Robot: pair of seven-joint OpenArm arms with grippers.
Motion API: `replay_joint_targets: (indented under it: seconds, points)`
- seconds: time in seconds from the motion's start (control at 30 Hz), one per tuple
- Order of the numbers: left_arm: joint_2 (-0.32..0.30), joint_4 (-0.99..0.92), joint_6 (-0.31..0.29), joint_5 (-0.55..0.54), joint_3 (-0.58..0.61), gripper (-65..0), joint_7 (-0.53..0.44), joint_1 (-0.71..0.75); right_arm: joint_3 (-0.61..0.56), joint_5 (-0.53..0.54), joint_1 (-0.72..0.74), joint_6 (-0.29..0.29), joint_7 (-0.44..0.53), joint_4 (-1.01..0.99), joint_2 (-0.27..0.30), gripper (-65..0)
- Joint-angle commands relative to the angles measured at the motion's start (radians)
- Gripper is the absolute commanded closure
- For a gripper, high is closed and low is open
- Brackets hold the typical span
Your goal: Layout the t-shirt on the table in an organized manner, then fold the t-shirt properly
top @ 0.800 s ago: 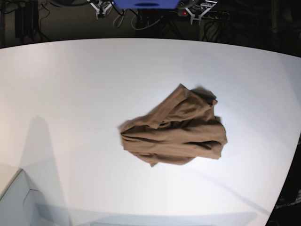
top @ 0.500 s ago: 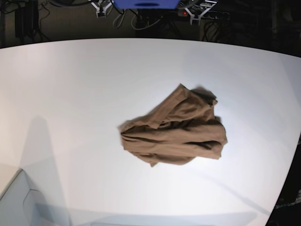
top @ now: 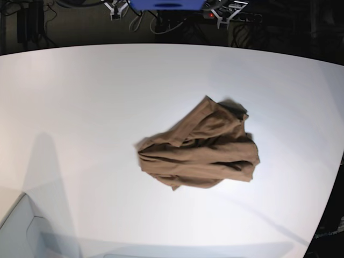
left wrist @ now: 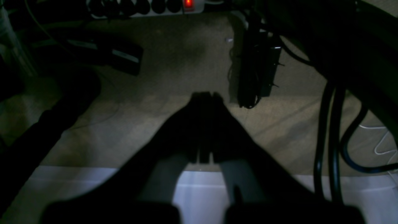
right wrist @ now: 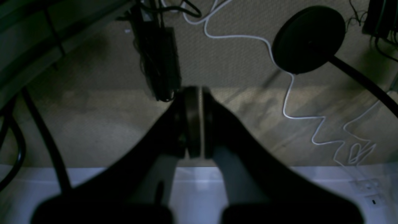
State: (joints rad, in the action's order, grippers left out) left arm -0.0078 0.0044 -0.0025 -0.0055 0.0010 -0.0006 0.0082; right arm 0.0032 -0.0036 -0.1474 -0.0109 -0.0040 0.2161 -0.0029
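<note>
On the left of the base view, the white desk (top: 80, 107) is seen as a broad smooth surface with a curved far edge; a pale boxy corner (top: 16, 226) is cut off at the bottom left. At the top edge, beyond the desk, the right hand (top: 114, 11) is glimpsed as a small light-coloured piece beside a blue panel (top: 167, 4), and the left hand (top: 223, 15) is glimpsed on the other side of that panel. Both are well apart from the garment.

Right of the desk's middle, the t-shirt (top: 201, 148) is found lying crumpled in a brown heap, with folds bunched over one another and one corner pointing toward the far edge. No sleeve or collar can be told apart with certainty. Nothing is touching it.

In the right wrist view, the right hand (right wrist: 194, 119) is shown with its two dark fingers (right wrist: 214, 124) pressed together, nothing being held between them. Below it a carpeted floor (right wrist: 93, 124) is seen, with a white cable (right wrist: 290, 93) and a round black stand base (right wrist: 309, 39).

In the left wrist view, the left hand (left wrist: 205, 124) is likewise shown brought together and empty, above the floor, with black cables (left wrist: 325, 130) at the right and a power strip (left wrist: 149, 4) with a red light at the top.
</note>
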Motion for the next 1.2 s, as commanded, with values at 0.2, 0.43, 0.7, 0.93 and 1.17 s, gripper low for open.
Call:
replay_joint_targets:
  seconds: [0.2, 0.43, 0.7, 0.93, 1.17]
  points:
    - [0.001, 0.001, 0.006, -0.001, 0.0, 0.0, 0.0, -0.007, -0.001, 0.001, -0.004, 0.016, 0.002, 0.001, 0.001, 0.0]
    - [-0.004, 0.001, 0.006, -0.001, 0.0, 0.0, 0.0, -0.006, 0.001, 0.001, -0.005, 0.016, 0.003, 0.001, 0.001, 0.0]
    - [-0.007, 0.001, 0.006, -0.001, 0.0, 0.0, 0.0, -0.006, 0.004, 0.001, -0.007, 0.016, 0.003, 0.001, 0.001, 0.0]
    - [-0.008, 0.001, 0.006, -0.001, 0.0, 0.0, 0.0, -0.003, 0.004, 0.001, -0.013, 0.016, 0.005, 0.001, 0.001, 0.0]
    - [-0.013, 0.075, 0.006, -0.001, 0.001, 0.0, 0.006, 0.048, -0.001, 0.001, -0.016, 0.016, 0.005, 0.001, 0.002, 0.0]
